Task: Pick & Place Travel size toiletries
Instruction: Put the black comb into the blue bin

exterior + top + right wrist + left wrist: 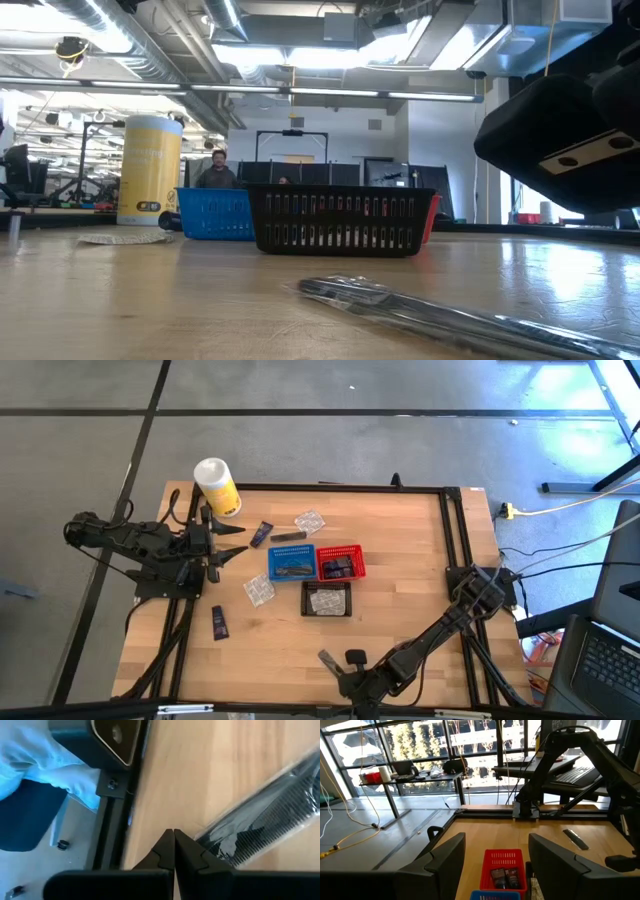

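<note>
The toiletries are spread over the wooden table: a navy tube, a dark comb in clear wrap, two whitish printed packets and a navy sachet. A black comb in clear wrap lies flat near the near edge, and it also shows in the right wrist view and the low view. My right gripper is shut, its tips just beside one end of that comb packet. My left gripper is open, raised at the table's left side and facing the baskets.
A blue basket, a red basket holding dark pieces, and a black basket holding whitish printed packets sit mid-table. A white-and-yellow canister stands at the far left corner. A black frame borders the table. People show in the room beyond.
</note>
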Controlling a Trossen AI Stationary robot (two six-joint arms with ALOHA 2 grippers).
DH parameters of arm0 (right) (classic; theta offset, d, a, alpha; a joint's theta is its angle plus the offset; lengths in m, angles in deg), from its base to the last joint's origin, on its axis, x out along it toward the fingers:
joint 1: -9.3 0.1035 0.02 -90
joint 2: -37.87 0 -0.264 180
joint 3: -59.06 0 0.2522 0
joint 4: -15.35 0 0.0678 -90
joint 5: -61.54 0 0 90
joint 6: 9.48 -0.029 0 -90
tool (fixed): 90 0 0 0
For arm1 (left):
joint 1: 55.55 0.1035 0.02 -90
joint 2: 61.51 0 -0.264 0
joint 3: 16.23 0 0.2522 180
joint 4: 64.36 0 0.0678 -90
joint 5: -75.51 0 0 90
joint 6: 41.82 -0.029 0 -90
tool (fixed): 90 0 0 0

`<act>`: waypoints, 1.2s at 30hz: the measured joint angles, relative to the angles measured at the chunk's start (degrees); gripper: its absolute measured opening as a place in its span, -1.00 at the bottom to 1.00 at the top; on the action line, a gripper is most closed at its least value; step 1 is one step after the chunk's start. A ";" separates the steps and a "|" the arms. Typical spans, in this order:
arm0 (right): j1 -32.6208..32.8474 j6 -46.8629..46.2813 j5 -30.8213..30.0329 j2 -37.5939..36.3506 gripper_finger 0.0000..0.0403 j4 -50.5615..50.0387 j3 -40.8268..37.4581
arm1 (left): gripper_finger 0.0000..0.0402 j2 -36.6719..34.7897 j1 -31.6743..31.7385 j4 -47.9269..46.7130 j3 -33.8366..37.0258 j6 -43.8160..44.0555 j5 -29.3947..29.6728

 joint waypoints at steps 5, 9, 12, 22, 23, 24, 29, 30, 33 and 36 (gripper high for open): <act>0.02 -2.36 -3.93 -2.73 -1.00 -10.15 -0.23 | 0.06 0.01 0.01 -0.04 0.00 0.00 0.00; 0.57 -2.80 -8.62 -4.73 -1.00 -12.13 -0.57 | 0.06 0.00 -0.01 -0.04 0.00 0.00 0.00; 0.66 -2.82 -9.32 -5.81 -1.00 -12.49 -0.33 | 0.06 0.01 -0.01 -0.04 0.00 0.00 0.00; 0.13 -4.95 -10.20 -5.60 -1.00 -16.92 -0.40 | 0.06 -0.01 0.00 -0.02 0.00 0.00 0.00; 0.13 -4.96 -10.25 -5.60 -1.00 -16.93 -0.39 | 0.06 0.00 0.00 -0.04 0.00 0.00 0.00; 0.08 -5.00 -10.24 -5.60 -1.00 -16.98 -0.39 | 0.06 0.01 -0.01 -0.04 0.00 0.00 0.00; -0.80 -5.76 -7.36 -4.78 -1.00 -16.80 -0.37 | 0.06 0.01 0.01 -0.02 0.00 0.01 0.00; -1.01 -5.78 -6.76 -4.36 -1.00 -16.63 -0.31 | 0.06 -0.01 -0.01 -0.02 0.00 0.00 0.00; -1.60 -5.97 -4.97 -3.63 -1.00 -16.06 0.00 | 0.06 0.01 0.00 -0.02 0.00 0.00 0.00; -1.84 -5.97 -4.24 -3.25 -1.00 -15.64 0.00 | 0.06 0.01 -0.01 -0.04 0.00 0.02 0.00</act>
